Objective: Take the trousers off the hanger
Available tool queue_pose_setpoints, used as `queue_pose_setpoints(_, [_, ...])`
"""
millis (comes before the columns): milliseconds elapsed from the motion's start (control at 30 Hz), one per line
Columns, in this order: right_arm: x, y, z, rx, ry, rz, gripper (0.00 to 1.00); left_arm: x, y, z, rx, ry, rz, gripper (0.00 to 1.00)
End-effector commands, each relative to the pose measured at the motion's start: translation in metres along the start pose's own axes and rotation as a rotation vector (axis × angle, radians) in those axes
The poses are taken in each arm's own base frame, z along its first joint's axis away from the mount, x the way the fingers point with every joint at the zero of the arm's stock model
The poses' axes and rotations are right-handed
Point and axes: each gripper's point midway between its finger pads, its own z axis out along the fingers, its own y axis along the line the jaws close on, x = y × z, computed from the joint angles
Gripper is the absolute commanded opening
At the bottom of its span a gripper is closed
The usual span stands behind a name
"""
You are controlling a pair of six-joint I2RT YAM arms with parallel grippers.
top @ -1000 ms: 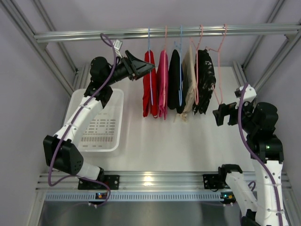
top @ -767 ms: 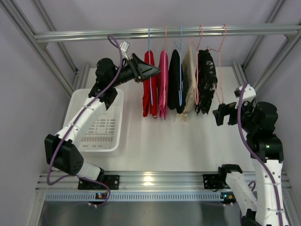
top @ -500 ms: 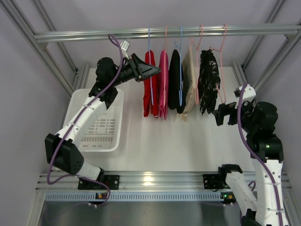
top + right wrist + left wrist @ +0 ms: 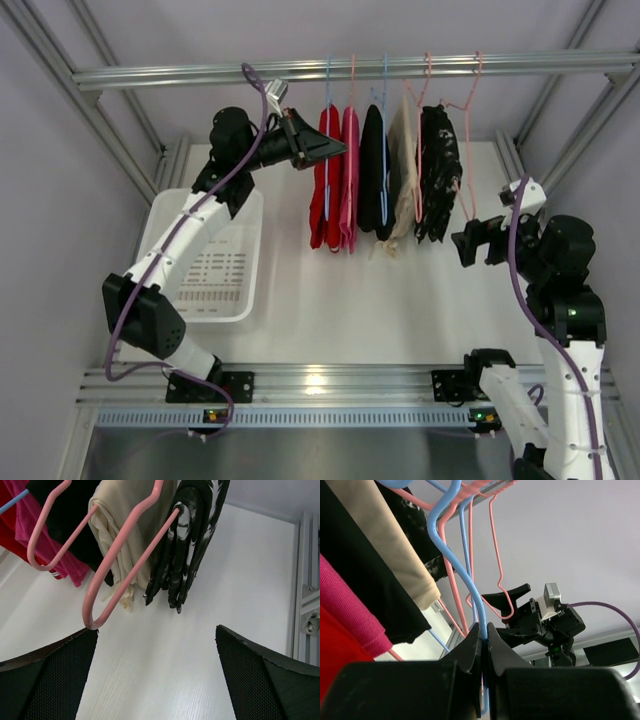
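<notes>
Where trousers (image 4: pixel 328 180) hang: on hanger (image 4: pixel 327 80), under rail (image 4: pixel 200 72)
Left gripper (image 4: pixel 483 627): pinching hanger
Right gripper (image 4: pixel 156 650): wide open, empty

Trousers (image 4: pixel 325 185) hang from the rail (image 4: pixel 180 73) on the hanger (image 4: pixel 434 522); 4 more garments (image 4: pixel 372 170) hang in a row just right of the trousers. Left gripper (image 4: pixel 336 152) touches the hanger at the trousers' upper left. Right gripper (image 4: pixel 470 243) is well right of the trousers, past that row. Basket (image 4: pixel 215 280) sits on the table (image 4: pixel 330 300), left of the trousers and below them.
</notes>
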Motion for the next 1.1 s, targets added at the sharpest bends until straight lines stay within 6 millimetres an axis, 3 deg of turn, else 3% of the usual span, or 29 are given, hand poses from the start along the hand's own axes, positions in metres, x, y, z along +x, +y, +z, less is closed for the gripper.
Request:
queue_pose_setpoints(0, [-0.028, 0.006, -0.013, -0.024, -0.085, -0.014, 0.99, -0.025, -0.088, -0.015, 0.175, -0.076, 0.269, 0.00])
queue_pose_setpoints(33, [-0.031, 0.008, -0.014, -0.034, -0.094, -0.013, 1.00, -0.031, -0.103, -0.019, 0.179, -0.106, 0.306, 0.00])
queue_pose_setpoints(100, [-0.039, 0.011, -0.018, -0.047, -0.107, -0.015, 0.99, -0.036, -0.100, -0.021, 0.124, -0.128, 0.341, 0.00])
queue_pose_setpoints(300, [-0.068, 0.025, -0.029, -0.107, -0.200, -0.002, 0.99, -0.038, -0.128, -0.039, 0.102, -0.175, 0.421, 0.00])
queue_pose_setpoints(667, [-0.128, 0.064, -0.035, -0.364, -0.296, 0.186, 0.99, 0.008, -0.115, -0.070, 0.071, -0.144, 0.318, 0.00])
queue_pose_setpoints(933, [-0.157, 0.080, -0.030, -0.513, -0.317, 0.358, 1.00, 0.043, -0.114, -0.092, 0.047, -0.109, 0.344, 0.00])
queue_pose_setpoints(1067, [-0.173, 0.103, -0.025, -0.621, -0.308, 0.437, 0.93, 0.058, -0.116, -0.095, 0.046, -0.098, 0.430, 0.00])
